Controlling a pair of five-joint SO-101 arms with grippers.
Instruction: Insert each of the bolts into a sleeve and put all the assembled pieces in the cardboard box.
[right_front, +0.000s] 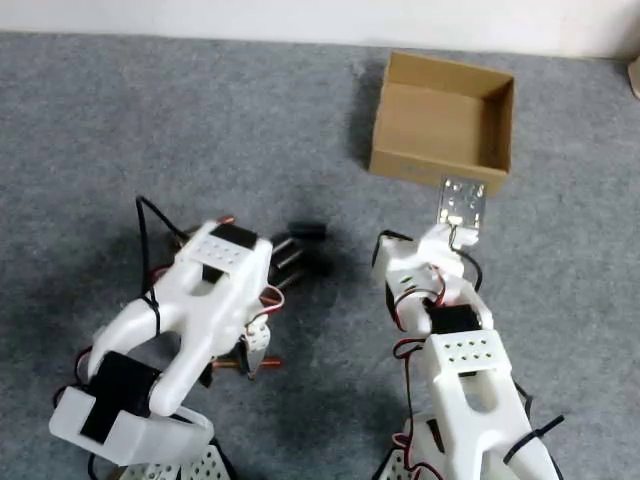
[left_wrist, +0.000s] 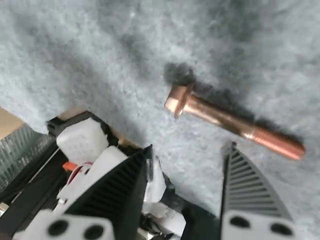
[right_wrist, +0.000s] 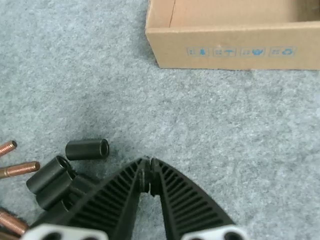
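1. Picking up the bolt (left_wrist: 232, 122) looks to be the step in hand. The left gripper (left_wrist: 189, 147) hangs just above it, jaws spread wide with nothing between them.
2. The bolt lies flat on the grey tabletop (left_wrist: 100, 45), just beyond the fingertips (left_wrist: 235, 165) rather than between them. The gripper needs to go forward before it goes down.
3. The shaft runs roughly along the line on which the jaws close. Turning the wrist first seems wise, so the jaws pinch across the shaft and not end to end.
4. Grip near the head and leave the threaded end free — that end has to enter a sleeve.
5. Close slowly and low against the tabletop, because a round shaft will likely roll away from a one-sided push.
6. The right gripper (right_wrist: 149, 167) is pressed shut and holds nothing. It is close to the sleeves: one sleeve (right_wrist: 87, 149) lies alone, while the other sleeves (right_wrist: 50, 177) are bunched together beside some loose bolts (right_wrist: 20, 169).
7. The lone sleeve is probably the easiest one to use — there is room around it for the jaws.
8. The box (right_front: 440, 165) stands open, well apart from the sleeves, across bare tabletop.
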